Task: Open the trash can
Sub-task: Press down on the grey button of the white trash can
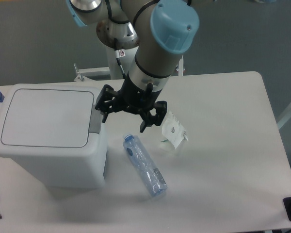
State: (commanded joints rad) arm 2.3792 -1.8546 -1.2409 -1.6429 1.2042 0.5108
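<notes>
Camera view has the jaws (124, 118) spread wide, holding nothing, hovering over the surface (223, 160). Trash can (51, 138) sits just left of them, lid shut, grey tab (95, 124) right beside one fingertip; a plastic bottle (144, 165) lies just below.

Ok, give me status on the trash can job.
Gripper open, empty, beside grey push tab. Trash can lid shut. Bottle lying nearby, not blocking.
</notes>
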